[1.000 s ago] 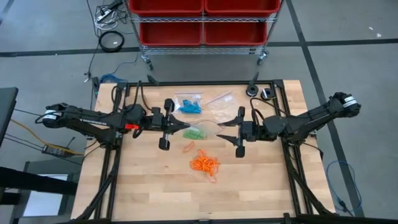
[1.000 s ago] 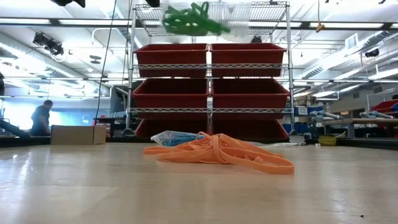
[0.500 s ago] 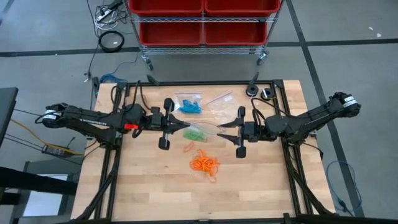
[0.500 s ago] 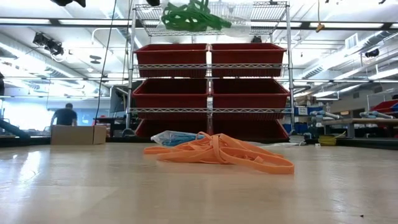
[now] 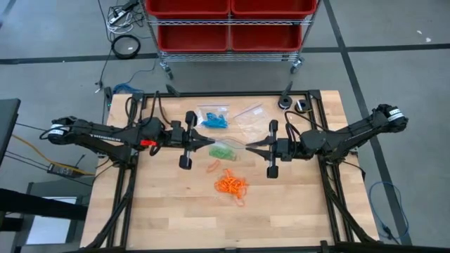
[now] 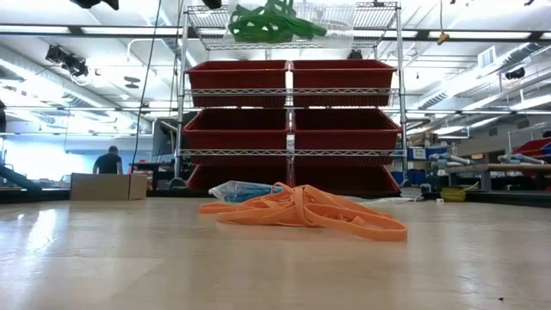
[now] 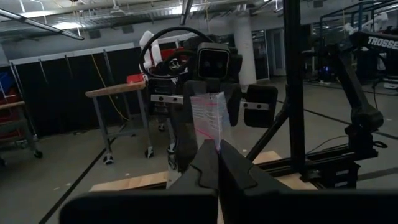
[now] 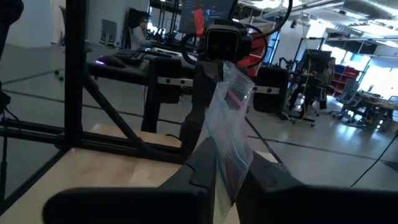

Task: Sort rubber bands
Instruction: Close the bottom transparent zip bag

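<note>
Wooden plank surface carries the work. Left hand and right hand each pinch an opposite edge of 1 clear, crinkly zip bag of green rubber bands, raised mid-surface. Judgement: keep both grips level and the mouth up. Orange rubber bands, thin flat loops, lie heaped below; blue rubber bands sit bagged behind

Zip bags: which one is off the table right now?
The bag of green bands, held up between the left gripper and right gripper, each shut on an end. The bag of blue bands and the empty-looking bag lie flat behind.
</note>
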Robot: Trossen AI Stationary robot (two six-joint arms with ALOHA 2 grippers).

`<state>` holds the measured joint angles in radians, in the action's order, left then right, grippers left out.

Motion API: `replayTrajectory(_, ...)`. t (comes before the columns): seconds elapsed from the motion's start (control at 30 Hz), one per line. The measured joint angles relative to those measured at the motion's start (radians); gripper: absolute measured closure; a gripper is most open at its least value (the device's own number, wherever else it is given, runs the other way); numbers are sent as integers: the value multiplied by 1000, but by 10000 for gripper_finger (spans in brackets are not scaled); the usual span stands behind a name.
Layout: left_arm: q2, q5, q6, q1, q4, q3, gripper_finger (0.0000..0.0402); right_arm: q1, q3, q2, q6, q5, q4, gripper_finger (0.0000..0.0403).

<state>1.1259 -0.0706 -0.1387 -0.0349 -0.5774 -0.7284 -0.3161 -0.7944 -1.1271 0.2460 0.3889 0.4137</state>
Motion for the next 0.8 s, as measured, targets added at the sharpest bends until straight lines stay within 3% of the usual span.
replayTrajectory(0.27, 0, -6, 0, 0, 13, 0, 401, 0, 0, 0, 11, 1, 0, 400)
replayTrajectory(0.53, 0, -10, 7, 0, 29, 0, 388, 0, 0, 0, 27, 37, -10, 402)
replayTrajectory(0.67, 0, -45, -8, 0, 35, 0, 343, 0, 0, 0, 24, 37, -14, 403)
replayTrajectory(0.8, 0, -49, -2, 0, 64, 0, 272, -1, 0, 0, 20, 37, -24, 403)
